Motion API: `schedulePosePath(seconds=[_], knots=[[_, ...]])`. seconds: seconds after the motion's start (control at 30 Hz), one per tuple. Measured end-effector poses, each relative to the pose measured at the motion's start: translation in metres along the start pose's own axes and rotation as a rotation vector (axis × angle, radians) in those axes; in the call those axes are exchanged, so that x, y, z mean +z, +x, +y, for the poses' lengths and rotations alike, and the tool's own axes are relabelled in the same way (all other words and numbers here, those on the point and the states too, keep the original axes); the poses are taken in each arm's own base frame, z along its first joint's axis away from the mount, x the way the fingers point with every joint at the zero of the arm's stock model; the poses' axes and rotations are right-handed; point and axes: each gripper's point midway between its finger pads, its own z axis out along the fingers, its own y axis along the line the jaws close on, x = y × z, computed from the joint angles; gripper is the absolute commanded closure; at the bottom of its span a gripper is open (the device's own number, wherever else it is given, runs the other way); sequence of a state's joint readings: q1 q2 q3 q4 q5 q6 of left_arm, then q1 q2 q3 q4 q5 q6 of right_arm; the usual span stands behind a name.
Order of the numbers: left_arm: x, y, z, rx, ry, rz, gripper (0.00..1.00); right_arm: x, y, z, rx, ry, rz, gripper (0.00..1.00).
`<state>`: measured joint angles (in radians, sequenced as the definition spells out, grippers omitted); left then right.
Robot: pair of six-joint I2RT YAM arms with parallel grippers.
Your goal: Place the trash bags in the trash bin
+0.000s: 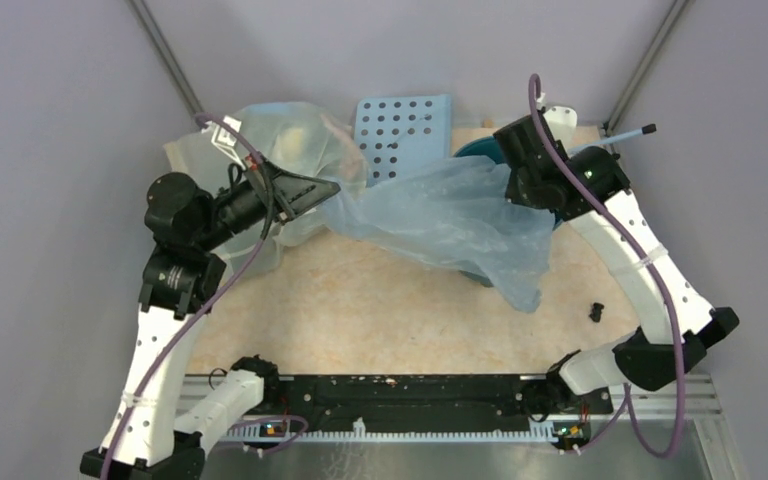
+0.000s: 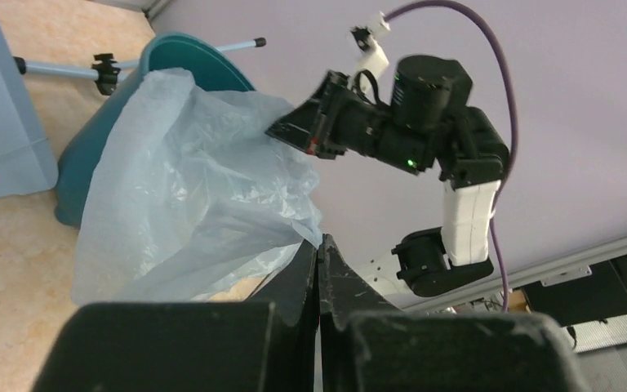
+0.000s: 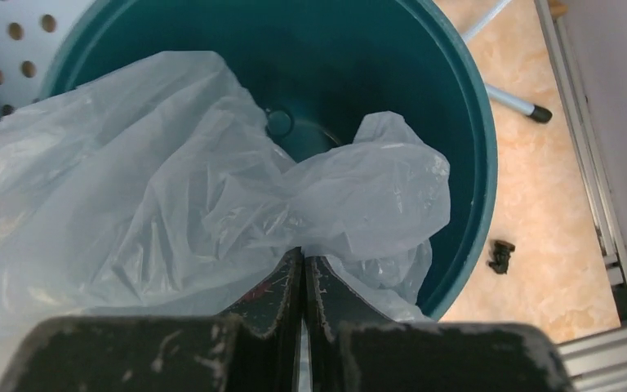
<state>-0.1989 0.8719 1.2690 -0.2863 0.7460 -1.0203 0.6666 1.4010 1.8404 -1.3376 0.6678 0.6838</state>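
The pale blue trash bag hangs stretched between both grippers above the table. My left gripper is shut on its left edge; in the left wrist view the gripper pinches the film of the bag. My right gripper is shut on the bag's right part over the dark teal trash bin, which the bag mostly hides. In the right wrist view the gripper pinches the bag above the open bin, and part of the bag droops inside it.
A light blue perforated panel stands at the back. A larger yellowish bag with contents lies back left. A thin rod with black tip lies back right. A small black piece lies on the table at right.
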Motion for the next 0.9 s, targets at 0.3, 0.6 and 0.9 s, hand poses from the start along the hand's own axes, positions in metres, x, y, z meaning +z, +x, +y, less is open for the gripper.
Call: schedulePosePath(seconds=[0.3, 0.6, 0.9], knots=[[0.063, 0.050, -0.009, -0.052, 0.071, 0.165, 1.00, 0.063, 0.019, -0.024, 0.010, 0.132, 0.116, 0.99], [0.108, 0.081, -0.032, -0.016, 0.110, 0.235, 1.00, 0.079, 0.038, -0.033, -0.015, 0.095, 0.190, 0.49], [0.134, 0.058, -0.066, 0.030, 0.182, 0.166, 1.00, 0.004, -0.026, -0.010, -0.001, -0.244, -0.020, 0.32]])
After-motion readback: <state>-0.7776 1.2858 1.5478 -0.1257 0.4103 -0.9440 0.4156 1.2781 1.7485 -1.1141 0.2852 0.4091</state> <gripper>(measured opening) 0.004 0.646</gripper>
